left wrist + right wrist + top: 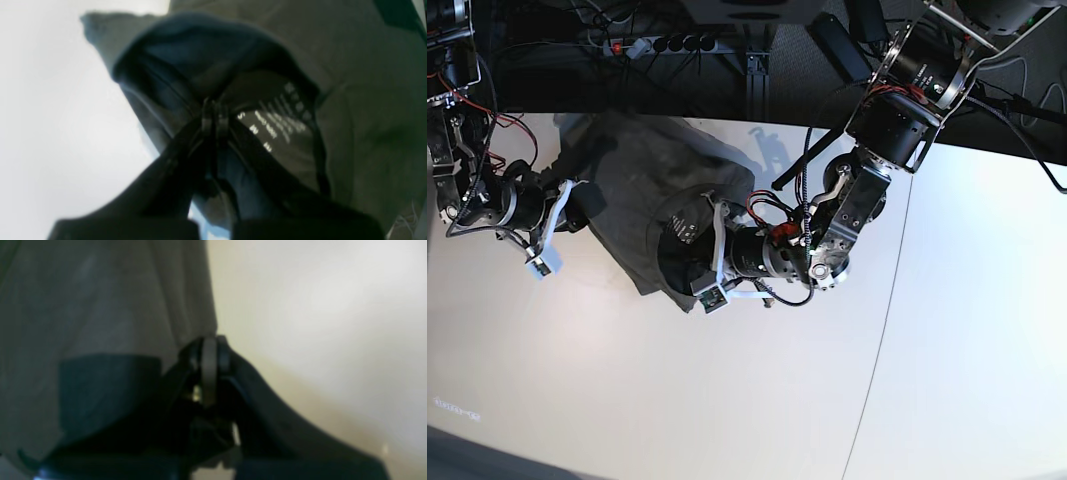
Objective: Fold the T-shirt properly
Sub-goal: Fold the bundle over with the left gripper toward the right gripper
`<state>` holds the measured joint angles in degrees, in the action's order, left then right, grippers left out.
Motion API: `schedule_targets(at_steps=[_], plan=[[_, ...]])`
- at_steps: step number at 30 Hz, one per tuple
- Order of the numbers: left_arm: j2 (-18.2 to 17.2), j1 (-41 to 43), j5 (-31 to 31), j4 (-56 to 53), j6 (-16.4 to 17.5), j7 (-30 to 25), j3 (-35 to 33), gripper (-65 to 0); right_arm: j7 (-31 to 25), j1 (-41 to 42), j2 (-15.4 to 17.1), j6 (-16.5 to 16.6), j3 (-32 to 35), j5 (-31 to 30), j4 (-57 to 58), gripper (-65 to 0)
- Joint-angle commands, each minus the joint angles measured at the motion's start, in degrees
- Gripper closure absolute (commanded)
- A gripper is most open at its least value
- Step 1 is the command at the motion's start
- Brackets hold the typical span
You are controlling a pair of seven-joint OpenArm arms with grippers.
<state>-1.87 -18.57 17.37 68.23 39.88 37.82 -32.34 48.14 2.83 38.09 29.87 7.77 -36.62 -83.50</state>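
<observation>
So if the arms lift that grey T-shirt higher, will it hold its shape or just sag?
Probably sag. The T-shirt already lies crumpled and draped in soft folds between the left gripper and right gripper, so it looks floppy. Its collar buckles around the shut left jaws, suggesting thin, light cloth. It likely won't slip, since both pinch it tight.

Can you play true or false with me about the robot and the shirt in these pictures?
1. Both grippers are pinching the T-shirt. True: the left gripper and the right gripper are shut on cloth.
2. The shirt lies flat and neatly folded. False: it is bunched up between the arms.
3. White printing shows inside the neck. True.
4. The shirt is bright red. False: it is dark grey-olive.
5. The table is black. False: it is white.
</observation>
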Motion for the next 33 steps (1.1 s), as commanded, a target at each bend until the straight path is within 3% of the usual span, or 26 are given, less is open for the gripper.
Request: schedule_targets(at_steps=[1, 11, 23, 33], plan=[[0.61, -1.44, 0.57, 0.90, 0.12, -1.40, 0.09, 0.0, 1.33, -0.50, 1.11, 2.10, -0.83, -0.04, -1.90, 0.0], [4.20, -1.44, -0.26, 0.90, 0.12, -1.46, -0.02, 0.0, 2.40, -6.71, 0.44, 2.10, -1.73, 0.17, -10.32, 0.0], [9.75, -1.53, -4.33, -2.84, 0.12, -2.75, -3.26, 0.0, 3.37, -7.32, -3.89, 2.12, -1.73, -0.07, -10.69, 0.0], [9.94, -5.44, -6.64, -4.68, -0.42, -3.02, -8.46, 0.0, 3.28, -7.30, -4.92, 2.10, -1.73, -0.07, -10.69, 0.0]])
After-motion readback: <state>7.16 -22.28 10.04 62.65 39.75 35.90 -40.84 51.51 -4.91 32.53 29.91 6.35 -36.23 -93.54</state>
